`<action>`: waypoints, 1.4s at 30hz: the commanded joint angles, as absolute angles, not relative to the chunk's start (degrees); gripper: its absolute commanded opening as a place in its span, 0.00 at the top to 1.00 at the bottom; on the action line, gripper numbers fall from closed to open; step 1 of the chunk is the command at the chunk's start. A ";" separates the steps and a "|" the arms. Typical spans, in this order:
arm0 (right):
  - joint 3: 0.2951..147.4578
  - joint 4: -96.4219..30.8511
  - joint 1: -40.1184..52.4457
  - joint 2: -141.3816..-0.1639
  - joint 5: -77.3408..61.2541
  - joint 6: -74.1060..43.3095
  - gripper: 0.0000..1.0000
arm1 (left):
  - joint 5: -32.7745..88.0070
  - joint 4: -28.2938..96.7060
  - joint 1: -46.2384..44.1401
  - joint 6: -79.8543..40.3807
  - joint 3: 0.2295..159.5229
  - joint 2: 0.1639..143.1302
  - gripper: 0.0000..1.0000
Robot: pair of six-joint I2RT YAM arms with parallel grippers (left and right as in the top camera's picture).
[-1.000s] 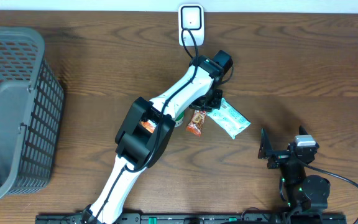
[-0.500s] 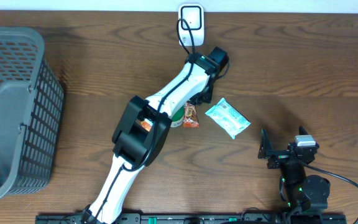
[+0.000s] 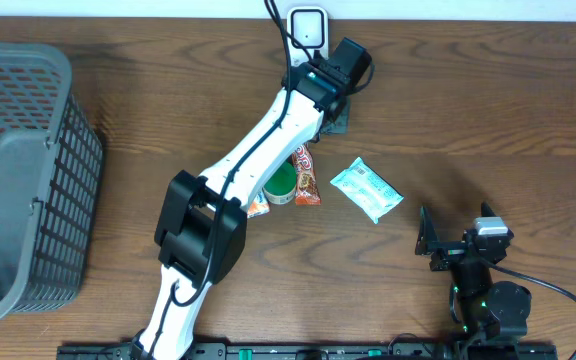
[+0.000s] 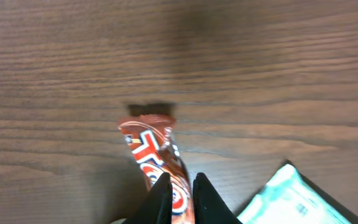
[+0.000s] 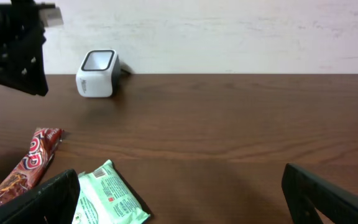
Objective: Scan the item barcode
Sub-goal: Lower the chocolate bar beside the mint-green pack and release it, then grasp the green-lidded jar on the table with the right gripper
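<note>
Left end effector (image 4: pixel 181 182), off the snack bar (image 3: pixel 307 178) it met a second ago, now hangs above it, narrow and apparently empty. Snack bar lies flat on the tabletop (image 3: pixel 488 110): likely light, crinkly, slippery; best pinched across its middle.

My left arm (image 3: pixel 268 150) hides a little of the green item (image 3: pixel 281 184); the basket (image 3: pixel 58 62) runs off the left edge.
</note>
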State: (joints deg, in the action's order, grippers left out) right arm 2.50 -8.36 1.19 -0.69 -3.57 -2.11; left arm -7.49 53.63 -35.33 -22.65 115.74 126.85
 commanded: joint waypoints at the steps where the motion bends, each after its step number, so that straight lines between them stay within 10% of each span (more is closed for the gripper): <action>1: 2.31 -8.43 0.80 -0.54 -3.29 -1.63 0.01 | -8.38 54.17 -33.67 -22.79 115.22 129.03 0.87; 39: 2.31 -8.43 0.80 -0.54 -3.29 -1.63 0.01 | -8.25 61.43 -31.81 -18.13 116.07 131.15 0.86; 42: 2.31 -8.43 0.80 -0.54 -3.31 -1.63 0.01 | -9.13 62.06 -31.44 -16.43 118.89 125.71 0.62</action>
State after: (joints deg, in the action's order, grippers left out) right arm 2.50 -8.36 1.19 -0.69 -3.57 -2.11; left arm -7.64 61.63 -32.29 -19.20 114.13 133.67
